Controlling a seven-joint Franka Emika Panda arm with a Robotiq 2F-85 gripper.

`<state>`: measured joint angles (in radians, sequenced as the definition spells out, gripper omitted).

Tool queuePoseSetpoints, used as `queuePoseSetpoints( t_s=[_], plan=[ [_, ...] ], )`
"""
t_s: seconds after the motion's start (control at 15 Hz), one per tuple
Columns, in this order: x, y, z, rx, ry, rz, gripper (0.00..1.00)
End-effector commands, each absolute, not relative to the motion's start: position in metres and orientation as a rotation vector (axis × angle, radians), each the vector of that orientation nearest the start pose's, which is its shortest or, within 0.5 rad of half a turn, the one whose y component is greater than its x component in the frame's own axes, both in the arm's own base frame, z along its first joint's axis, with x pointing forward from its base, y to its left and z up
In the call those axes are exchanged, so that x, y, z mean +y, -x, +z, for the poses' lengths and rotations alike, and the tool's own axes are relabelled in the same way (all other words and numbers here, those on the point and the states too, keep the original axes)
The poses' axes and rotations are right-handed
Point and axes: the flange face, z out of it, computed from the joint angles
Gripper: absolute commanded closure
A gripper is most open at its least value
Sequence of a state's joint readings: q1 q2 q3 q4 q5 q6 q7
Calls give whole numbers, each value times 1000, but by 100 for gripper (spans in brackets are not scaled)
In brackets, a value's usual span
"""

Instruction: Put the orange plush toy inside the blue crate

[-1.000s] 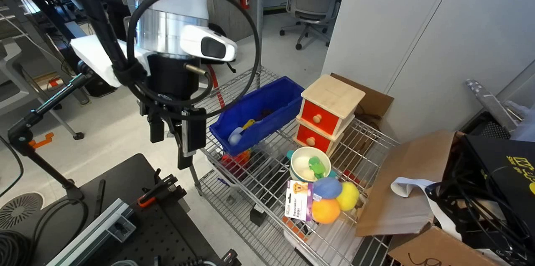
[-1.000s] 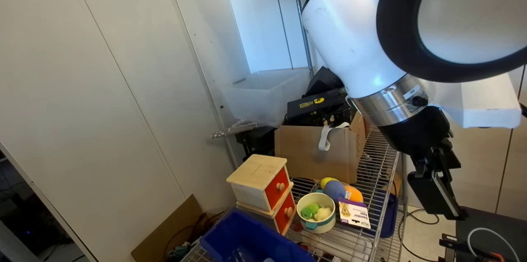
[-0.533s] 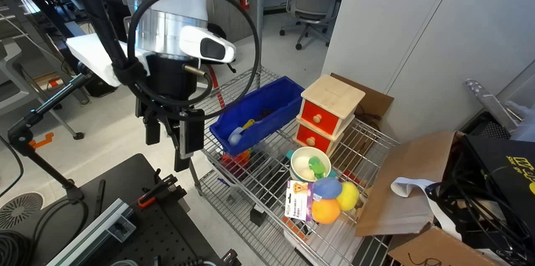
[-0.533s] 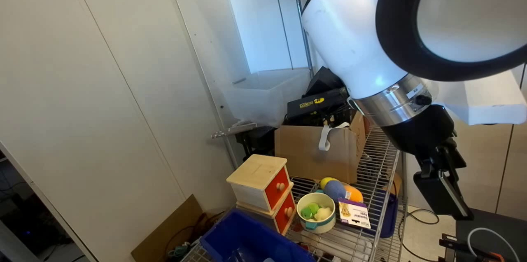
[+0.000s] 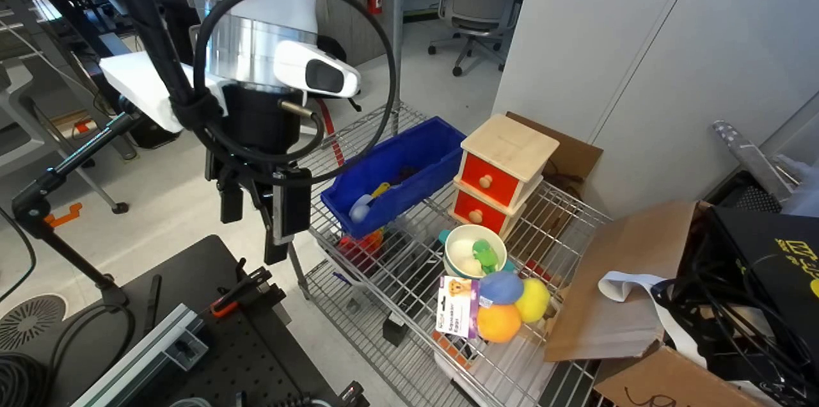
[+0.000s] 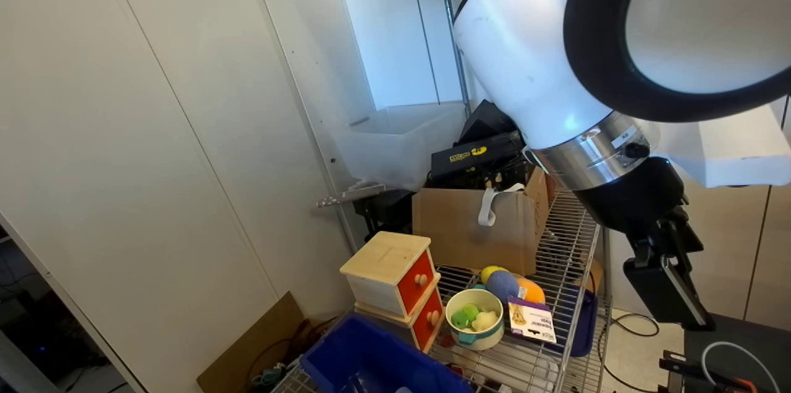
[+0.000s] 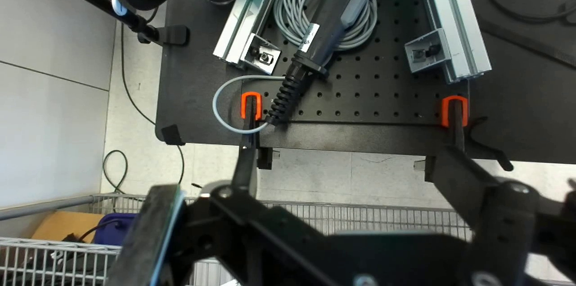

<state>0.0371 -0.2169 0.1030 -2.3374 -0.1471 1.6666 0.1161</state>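
The orange plush toy lies on the wire shelf, touching a blue egg and a yellow one beside a printed card. Also in an exterior view, the orange plush toy is partly covered by the blue egg and the card. At the shelf's far end stands the blue crate, with a pale spoon-like item and a yellow handle inside. The same blue crate is cut off by the bottom edge there. My gripper hangs off the shelf's side, well apart from toy and crate. Its fingers stand wide open, holding nothing.
A cream bowl with small plush pieces sits between toy and crate. Wooden drawers with red fronts adjoin the crate. A cardboard box stands behind the eggs. Below my gripper, a dark worktop carries metal rails and orange-tipped clamps.
My gripper has shifted slightly away from the shelf, its fingers staying open. The toy, the crate and everything else on the shelf have kept their places.
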Motion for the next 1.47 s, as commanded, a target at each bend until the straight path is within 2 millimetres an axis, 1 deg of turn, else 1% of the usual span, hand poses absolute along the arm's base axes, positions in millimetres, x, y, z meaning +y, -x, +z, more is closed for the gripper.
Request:
queuePoseSetpoints(
  t_s=[0.0, 0.47, 0.6, 1.2, 1.4],
  plan=[
    [44, -417, 400, -125, 3270, 757, 0],
    [44, -419, 398, -145, 3276, 749, 0],
    [44, -421, 399, -214, 3265, 695, 0],
    [49, -431, 404, -631, 3181, 482, 0],
    [50, -435, 404, -660, 3137, 432, 0]
  ],
)
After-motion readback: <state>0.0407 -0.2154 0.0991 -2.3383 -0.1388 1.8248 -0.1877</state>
